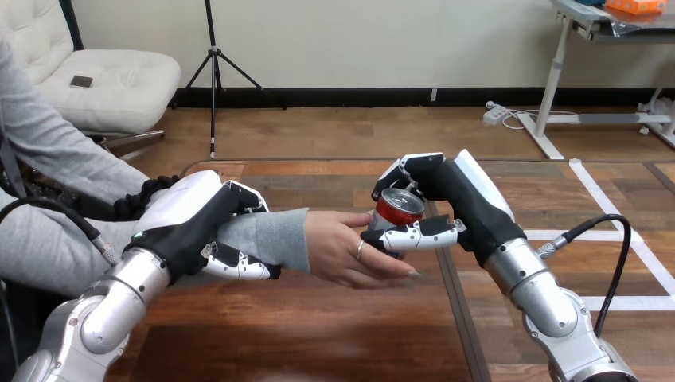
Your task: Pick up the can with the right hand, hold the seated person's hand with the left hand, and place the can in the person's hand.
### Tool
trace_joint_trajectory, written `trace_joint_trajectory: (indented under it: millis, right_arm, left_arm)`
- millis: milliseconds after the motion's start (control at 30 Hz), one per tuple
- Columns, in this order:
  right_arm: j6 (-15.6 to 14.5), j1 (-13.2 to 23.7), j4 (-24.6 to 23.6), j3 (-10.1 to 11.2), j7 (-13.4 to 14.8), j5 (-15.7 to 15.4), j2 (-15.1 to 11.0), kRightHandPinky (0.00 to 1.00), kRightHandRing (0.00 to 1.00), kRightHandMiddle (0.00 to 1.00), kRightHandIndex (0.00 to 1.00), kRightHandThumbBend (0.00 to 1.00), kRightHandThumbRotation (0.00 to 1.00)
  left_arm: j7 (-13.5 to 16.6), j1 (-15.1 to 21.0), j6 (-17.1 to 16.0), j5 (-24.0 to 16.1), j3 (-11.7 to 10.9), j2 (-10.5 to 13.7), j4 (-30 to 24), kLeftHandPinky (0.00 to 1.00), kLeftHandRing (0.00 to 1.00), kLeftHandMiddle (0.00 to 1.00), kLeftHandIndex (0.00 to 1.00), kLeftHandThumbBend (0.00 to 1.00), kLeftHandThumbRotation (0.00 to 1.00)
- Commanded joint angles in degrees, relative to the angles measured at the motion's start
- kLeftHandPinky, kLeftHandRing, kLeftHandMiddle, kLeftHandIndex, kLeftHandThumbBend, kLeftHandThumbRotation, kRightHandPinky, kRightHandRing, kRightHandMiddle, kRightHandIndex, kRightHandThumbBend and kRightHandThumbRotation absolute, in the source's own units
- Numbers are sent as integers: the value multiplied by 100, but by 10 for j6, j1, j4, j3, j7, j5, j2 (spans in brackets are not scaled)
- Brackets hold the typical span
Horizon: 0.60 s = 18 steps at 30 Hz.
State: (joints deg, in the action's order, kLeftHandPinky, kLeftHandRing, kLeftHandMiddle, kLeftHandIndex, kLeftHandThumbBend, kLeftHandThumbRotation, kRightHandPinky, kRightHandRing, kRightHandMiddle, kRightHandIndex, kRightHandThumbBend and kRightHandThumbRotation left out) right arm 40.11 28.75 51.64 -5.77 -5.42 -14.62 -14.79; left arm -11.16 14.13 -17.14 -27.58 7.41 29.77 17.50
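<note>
You have no legible text, label or number here; the red side of the can (398, 208) shows nothing readable.

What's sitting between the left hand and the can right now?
Head view: the person's open hand and grey sleeve cuff fill the stretch from the left hand to the can, which the right hand grips.

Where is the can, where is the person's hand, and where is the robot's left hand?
can (396, 213): head view, on its red side under the silver top.
person's hand (344, 248): head view, on the middle of the hand.
left hand (189, 229): head view, on its black back above the grey sleeve.
</note>
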Motion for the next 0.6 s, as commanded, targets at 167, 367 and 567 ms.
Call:
trace_joint_trajectory:
  millis: [167, 367, 567]
  right_arm:
    - [-1, 64, -56, -8, 1, 6, 24, 33, 37, 43, 44, 74, 0]
    - [-3, 63, -64, -12, -5, 7, 31, 32, 36, 43, 44, 74, 0]
    - [-6, 60, -70, -15, -4, 5, 35, 32, 36, 43, 44, 74, 0]
  left_arm:
    - [24, 68, -11, 13, -12, -11, -33, 22, 27, 36, 42, 53, 0]
    - [23, 69, -6, 12, -11, -12, -35, 21, 27, 36, 42, 53, 0]
    - [20, 70, -1, 12, -10, -13, -39, 21, 27, 36, 42, 53, 0]
